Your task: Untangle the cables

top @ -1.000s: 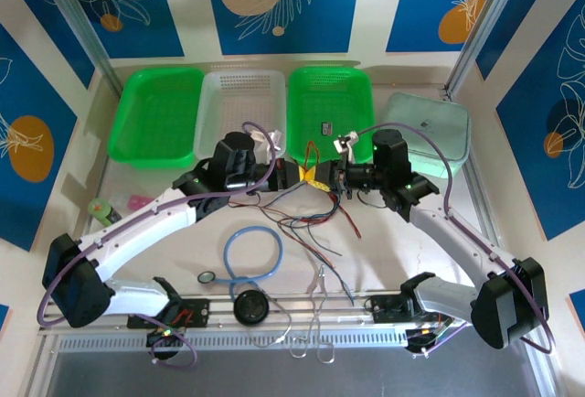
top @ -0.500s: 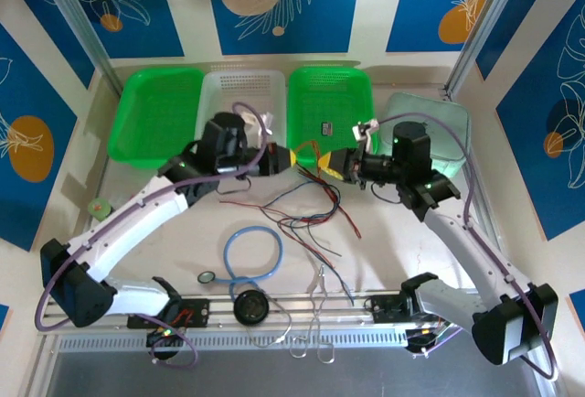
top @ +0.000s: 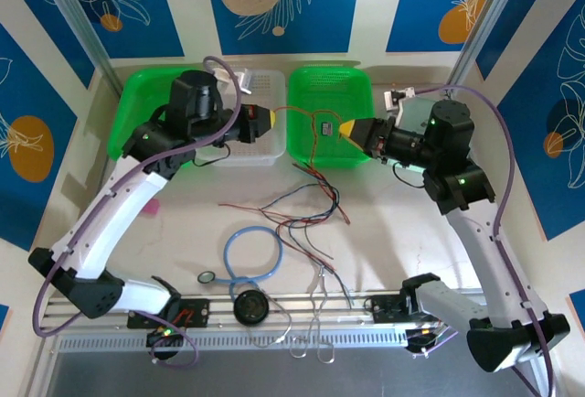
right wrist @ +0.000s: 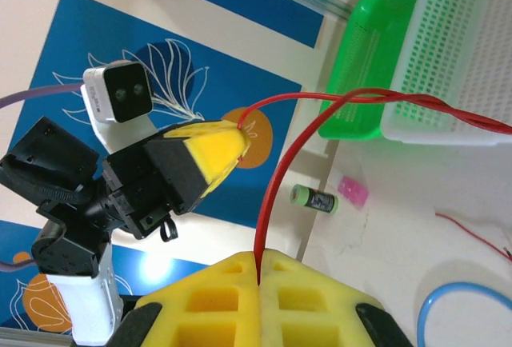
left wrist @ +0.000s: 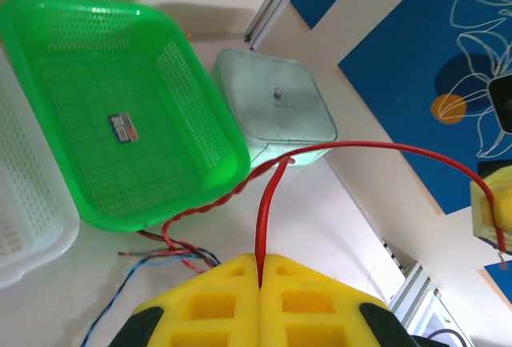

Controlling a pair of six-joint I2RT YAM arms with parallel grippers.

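Observation:
A red cable (top: 306, 109) stretches in the air between my two grippers, above the baskets. My left gripper (top: 267, 120) is shut on one end, seen pinched between its yellow jaws (left wrist: 262, 257). My right gripper (top: 349, 128) is shut on the other end (right wrist: 260, 255). From the span's middle a twisted red pair (left wrist: 216, 203) drops to the tangle of thin red, black and bluish cables (top: 302, 212) lying on the table. In the right wrist view the left gripper (right wrist: 214, 149) is up left, with the red cable (right wrist: 280, 179) arching to it.
Two green baskets (top: 151, 113) (top: 329, 81) and a white basket (top: 247, 145) line the back; a pale lidded box (left wrist: 276, 107) sits at the right. A light-blue tube loop (top: 251, 252), a black disc (top: 249, 307) and a small ring (top: 207, 277) lie near the front rail.
Both arms have risen and drawn apart, the left gripper going left and back, the right going right. The red cable between them has stretched out, lifted from the tangle.

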